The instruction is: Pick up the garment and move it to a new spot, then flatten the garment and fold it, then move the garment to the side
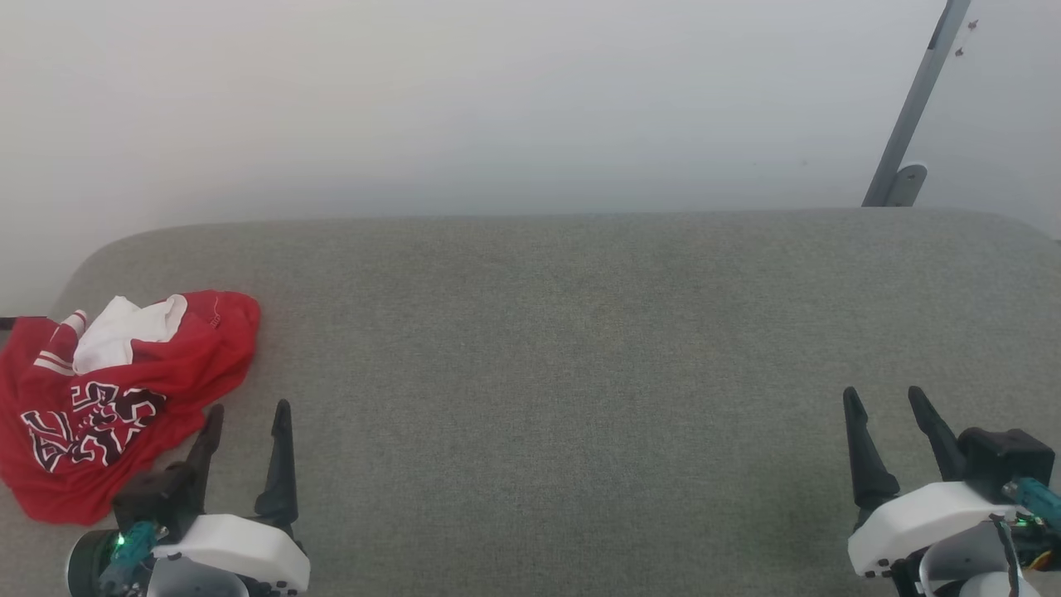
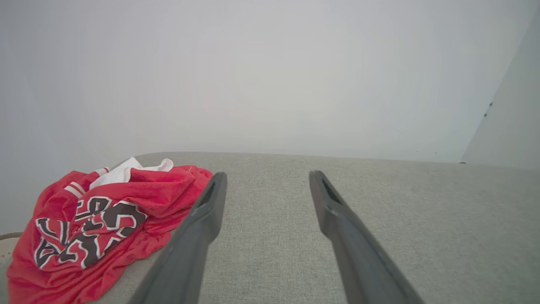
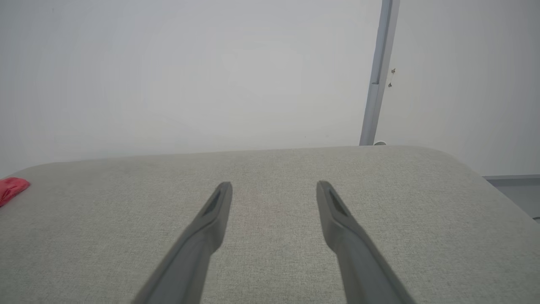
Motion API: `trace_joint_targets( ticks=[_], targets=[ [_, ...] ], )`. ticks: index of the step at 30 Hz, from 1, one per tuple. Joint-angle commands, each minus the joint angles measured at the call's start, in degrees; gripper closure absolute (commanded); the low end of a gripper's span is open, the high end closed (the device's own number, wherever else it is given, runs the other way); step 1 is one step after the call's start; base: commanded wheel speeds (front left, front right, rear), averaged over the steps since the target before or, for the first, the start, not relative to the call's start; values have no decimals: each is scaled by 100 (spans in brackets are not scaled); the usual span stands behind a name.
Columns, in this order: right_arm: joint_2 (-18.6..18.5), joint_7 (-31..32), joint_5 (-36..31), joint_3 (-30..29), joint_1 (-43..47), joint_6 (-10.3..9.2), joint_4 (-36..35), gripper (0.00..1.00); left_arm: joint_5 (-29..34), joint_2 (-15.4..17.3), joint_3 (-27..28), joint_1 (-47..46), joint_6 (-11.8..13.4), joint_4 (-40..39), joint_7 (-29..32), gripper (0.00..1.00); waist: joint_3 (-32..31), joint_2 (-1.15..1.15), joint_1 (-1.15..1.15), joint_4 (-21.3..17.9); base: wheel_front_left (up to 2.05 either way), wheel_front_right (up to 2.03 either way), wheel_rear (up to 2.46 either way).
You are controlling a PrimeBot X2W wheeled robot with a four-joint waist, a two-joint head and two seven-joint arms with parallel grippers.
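Pickup not yet begun: the crumpled red T-shirt with white sleeves (image 1: pixel 108 414) lies just left of the released left hand (image 1: pixel 249 406). The right hand (image 1: pixel 883 390), likewise released, hangs well apart. Next: reach left and pinch cloth.

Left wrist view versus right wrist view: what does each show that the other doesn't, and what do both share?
Left wrist view adds: the crumpled red T-shirt with its black-and-white lettering, white sleeve and striped trim, lying left of the open left hand. Right wrist view adds: a grey upright post against the wall, the grey fabric surface at its rounded far corner, and the open right hand. Shared: that surface, the wall, and the T-shirt, a mere red scrap at the right wrist view's left edge.
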Motion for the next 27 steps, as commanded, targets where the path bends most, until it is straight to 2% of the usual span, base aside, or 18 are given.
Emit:
trace_joint_targets(
  ticks=[1, 15, 27],
  targets=[
    [1, -52, -114, 0, 22, 4, -37, 0, 119, 9, 21, 15, -29, -26, -57, 0, -2, 0, 0, 2, 0, 0, 0],
    [-5, -158, -693, 7, 55, 3, -105, 0, 726, -16, 102, 54, -93, -38, -204, 0, -34, 0, 0, 16, 0, 0, 0],
    [-19, -170, -689, 35, 51, 3, -98, 0, 660, -137, 175, 60, -165, -46, -193, 0, -32, 0, 0, 28, 0, 0, 0]
  ],
)
